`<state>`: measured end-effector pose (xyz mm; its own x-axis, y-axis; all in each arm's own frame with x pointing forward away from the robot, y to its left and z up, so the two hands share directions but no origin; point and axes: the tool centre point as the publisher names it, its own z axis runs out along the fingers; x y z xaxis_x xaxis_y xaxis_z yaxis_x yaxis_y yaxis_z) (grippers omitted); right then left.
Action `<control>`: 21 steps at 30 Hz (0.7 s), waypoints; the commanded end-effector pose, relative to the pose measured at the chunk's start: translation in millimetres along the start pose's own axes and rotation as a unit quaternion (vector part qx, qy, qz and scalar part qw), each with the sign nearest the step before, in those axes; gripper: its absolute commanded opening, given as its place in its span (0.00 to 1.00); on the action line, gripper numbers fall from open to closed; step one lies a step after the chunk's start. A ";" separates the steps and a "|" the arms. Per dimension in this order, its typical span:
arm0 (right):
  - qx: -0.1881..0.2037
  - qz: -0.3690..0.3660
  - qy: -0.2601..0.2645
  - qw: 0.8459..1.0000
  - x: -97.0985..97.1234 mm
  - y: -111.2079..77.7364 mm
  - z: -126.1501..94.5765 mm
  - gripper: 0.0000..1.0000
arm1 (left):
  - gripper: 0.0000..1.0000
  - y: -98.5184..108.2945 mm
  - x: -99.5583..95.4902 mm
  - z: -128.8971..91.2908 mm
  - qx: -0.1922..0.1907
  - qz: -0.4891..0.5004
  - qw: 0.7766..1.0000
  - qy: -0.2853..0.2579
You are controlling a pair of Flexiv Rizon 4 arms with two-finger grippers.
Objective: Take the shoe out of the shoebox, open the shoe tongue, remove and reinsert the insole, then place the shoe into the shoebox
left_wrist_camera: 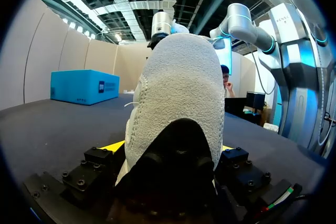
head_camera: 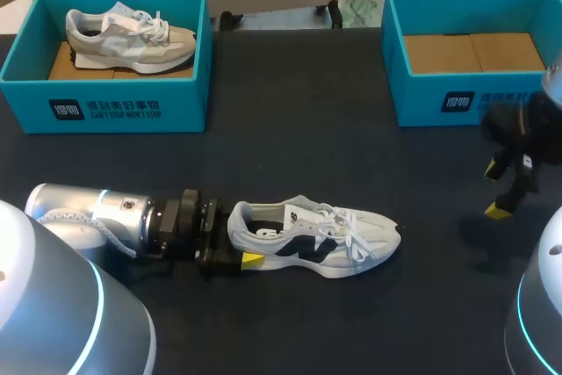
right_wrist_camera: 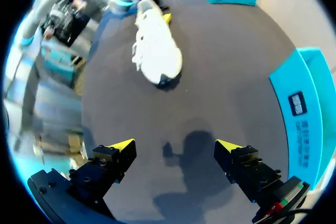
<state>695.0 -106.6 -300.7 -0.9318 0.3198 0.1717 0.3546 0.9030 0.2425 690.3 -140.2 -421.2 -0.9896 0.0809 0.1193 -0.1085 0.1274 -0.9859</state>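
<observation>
Left claw (head_camera: 239,241) clamped on white shoe (head_camera: 325,239) heel, lower centre. Right claw (head_camera: 497,190) wide open, empty, above worktop (head_camera: 290,129), right edge.

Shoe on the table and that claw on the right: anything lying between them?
Nothing: only bare dark table between the shoe and right gripper, per the head view.

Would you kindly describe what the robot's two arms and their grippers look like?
The left arm and right arm are smooth silver-grey tubes with glowing light-blue rings at the joints. Each ends in a black, blocky gripper studded with bolt heads, its two fingers tipped bright yellow: left gripper, right gripper. Thin red and green wires run beside the gripper body.
</observation>
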 end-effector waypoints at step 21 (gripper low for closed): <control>0.047 0.272 -0.056 0.959 54.6 83.8 -25.9 1.00 | 0.00 -0.5 1.2 0.3 -0.001 0.000 1.000 -0.002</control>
<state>675.8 -20.9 -245.2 -0.6163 0.7743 0.1433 0.7863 0.6151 0.0578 690.4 -140.2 -420.9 -0.9894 0.0824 0.1200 -0.1088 0.1293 -0.9856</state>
